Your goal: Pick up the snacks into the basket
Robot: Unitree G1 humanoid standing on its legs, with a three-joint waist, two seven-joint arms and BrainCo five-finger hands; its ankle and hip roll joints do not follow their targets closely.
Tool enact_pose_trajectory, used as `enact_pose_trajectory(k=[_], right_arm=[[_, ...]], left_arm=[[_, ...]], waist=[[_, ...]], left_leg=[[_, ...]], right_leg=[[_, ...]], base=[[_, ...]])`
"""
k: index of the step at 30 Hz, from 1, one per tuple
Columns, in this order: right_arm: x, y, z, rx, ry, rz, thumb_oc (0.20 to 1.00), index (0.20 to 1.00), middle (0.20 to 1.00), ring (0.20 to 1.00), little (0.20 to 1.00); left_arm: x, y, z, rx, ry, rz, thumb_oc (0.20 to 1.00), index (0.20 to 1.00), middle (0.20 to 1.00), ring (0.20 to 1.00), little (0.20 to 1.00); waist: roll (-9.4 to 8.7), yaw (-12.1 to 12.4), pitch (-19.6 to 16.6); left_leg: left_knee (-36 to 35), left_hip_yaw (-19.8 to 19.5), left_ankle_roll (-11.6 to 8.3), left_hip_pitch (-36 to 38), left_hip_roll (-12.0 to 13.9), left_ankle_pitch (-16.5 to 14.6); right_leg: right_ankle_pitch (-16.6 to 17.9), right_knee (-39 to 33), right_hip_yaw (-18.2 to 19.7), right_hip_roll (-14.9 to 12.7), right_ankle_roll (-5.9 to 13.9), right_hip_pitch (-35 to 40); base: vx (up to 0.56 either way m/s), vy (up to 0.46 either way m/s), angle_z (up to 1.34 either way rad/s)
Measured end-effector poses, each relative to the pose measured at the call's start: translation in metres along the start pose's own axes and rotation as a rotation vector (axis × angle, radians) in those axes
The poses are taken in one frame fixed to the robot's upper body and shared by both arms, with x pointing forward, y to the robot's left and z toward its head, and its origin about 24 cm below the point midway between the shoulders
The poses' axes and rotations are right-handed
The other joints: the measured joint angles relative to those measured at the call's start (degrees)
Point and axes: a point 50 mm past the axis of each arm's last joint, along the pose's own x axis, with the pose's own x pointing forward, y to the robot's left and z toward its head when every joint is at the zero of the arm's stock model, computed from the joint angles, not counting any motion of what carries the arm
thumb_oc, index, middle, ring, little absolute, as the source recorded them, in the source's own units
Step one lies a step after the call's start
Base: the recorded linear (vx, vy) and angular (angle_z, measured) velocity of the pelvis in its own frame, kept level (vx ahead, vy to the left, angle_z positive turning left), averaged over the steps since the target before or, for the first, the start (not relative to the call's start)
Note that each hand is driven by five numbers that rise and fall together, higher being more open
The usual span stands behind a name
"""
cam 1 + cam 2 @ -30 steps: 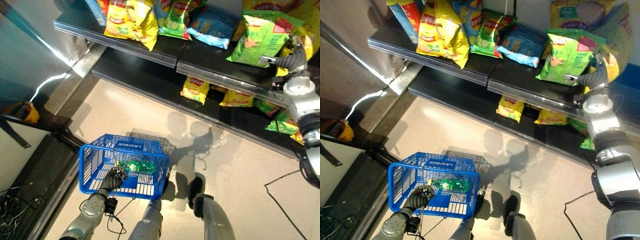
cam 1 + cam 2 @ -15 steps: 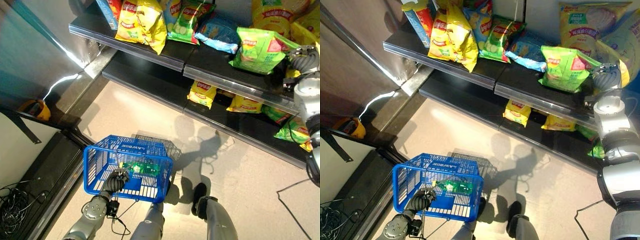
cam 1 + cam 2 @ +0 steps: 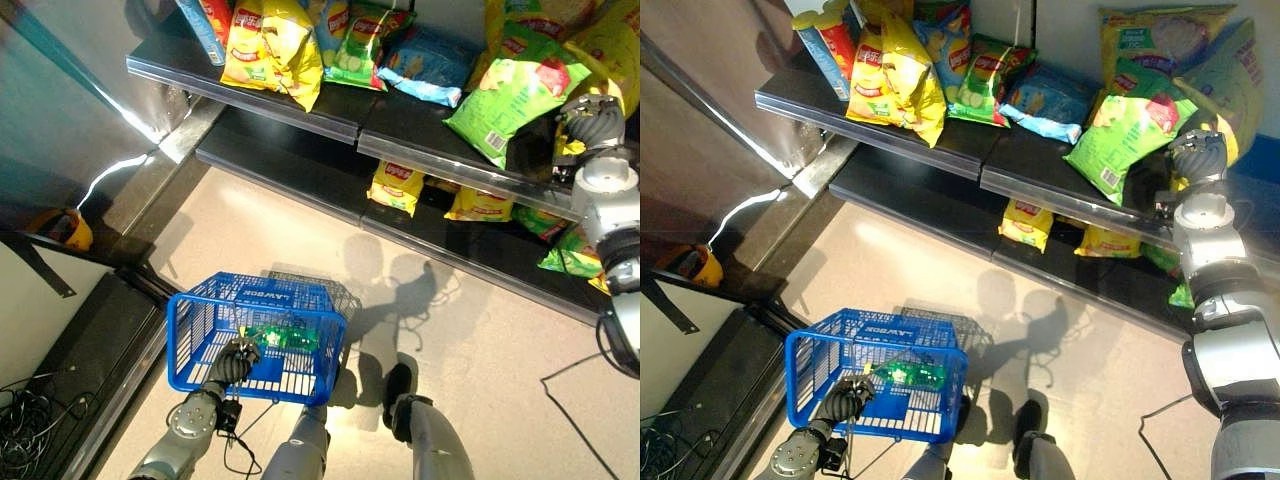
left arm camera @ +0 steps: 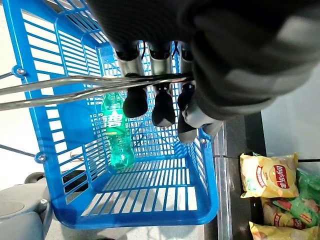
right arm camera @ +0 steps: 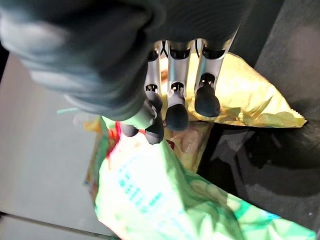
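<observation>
Blue basket (image 3: 205, 330) is held by its wire handle in the curled left hand (image 3: 232, 358), with a green bottle (image 4: 117, 140) inside; green snack bag (image 3: 1118, 140) is pinched on the shelf (image 3: 400, 125) by the right hand (image 3: 1196, 155); transfer judged pending.

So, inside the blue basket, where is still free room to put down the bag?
The blue basket holds one green bottle lying along one side wall. The floor beside it, toward the opposite wall, and the end past the bottle are bare. The wire handles held by the left hand cross the opening, so it is crowded there.
</observation>
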Motion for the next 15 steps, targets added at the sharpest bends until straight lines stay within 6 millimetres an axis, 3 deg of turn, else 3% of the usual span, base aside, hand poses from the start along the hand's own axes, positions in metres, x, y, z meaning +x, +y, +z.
enact_pose_trajectory(k=[10,14,15], right_arm=[[-0.001,0.003,0.002,0.000,-0.014,0.026,0.200,0.200,0.200,0.200,0.200],[-0.002,0.008,0.012,0.066,-0.045,0.047,0.200,0.200,0.200,0.200,0.200],[-0.002,0.009,0.015,0.080,-0.054,0.050,0.520,0.520,0.520,0.520,0.520]], left_arm=[[0.001,0.001,0.001,0.001,-0.003,0.001,0.200,0.200,0.200,0.200,0.200],[0.001,0.001,0.001,0.000,-0.003,0.003,0.200,0.200,0.200,0.200,0.200],[0.001,0.001,0.001,0.000,-0.003,0.003,0.200,0.200,0.200,0.200,0.200]], waist=[[0.00,-0.76,-0.01],[-0.01,-1.61,-0.01],[-0.01,-1.58,-0.01]], left_leg=[[-0.24,2.39,0.71,-0.15,0.75,0.07],[-0.38,2.96,1.04,-0.11,0.83,-0.12],[-0.38,3.20,1.11,-0.10,0.87,-0.15]], right_leg=[[3.07,-3.87,2.47,1.76,0.54,0.46],[3.75,-4.80,3.34,2.13,0.74,0.50],[3.93,-4.80,3.39,2.18,0.63,0.51]], base=[[0.01,0.041,-0.16],[0.01,0.035,-0.11],[0.00,0.012,-0.18]])
